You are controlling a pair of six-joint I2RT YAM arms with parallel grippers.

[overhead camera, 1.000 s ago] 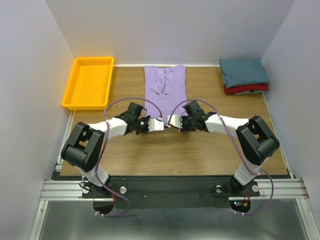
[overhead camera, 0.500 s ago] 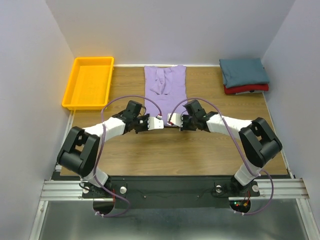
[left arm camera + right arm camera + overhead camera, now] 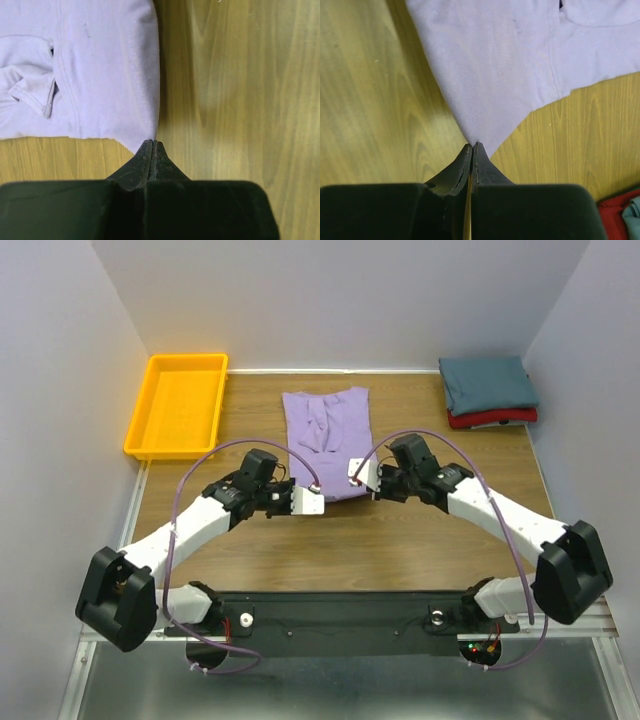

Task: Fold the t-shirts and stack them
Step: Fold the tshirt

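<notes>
The lavender-purple t-shirt (image 3: 328, 435) lies lengthwise on the middle of the table with its sleeves folded in. My left gripper (image 3: 312, 502) is shut on its near left corner (image 3: 145, 132). My right gripper (image 3: 357, 468) is shut on its near right corner (image 3: 480, 125) and holds it lifted off the wood. A folded dark teal t-shirt (image 3: 487, 383) lies on a folded red t-shirt (image 3: 492, 418) at the far right corner; the red one shows in the right wrist view (image 3: 615, 217).
A yellow-orange plastic tray (image 3: 178, 404) stands at the far left. White walls close in the table on the left, back and right. Bare wood (image 3: 350, 550) lies between the shirt and the arm bases.
Both arms have lifted up, and both grippers have drawn the shirt's near corners along. The near hem now sits skewed and the whole shirt has shifted toward me and to the left.
</notes>
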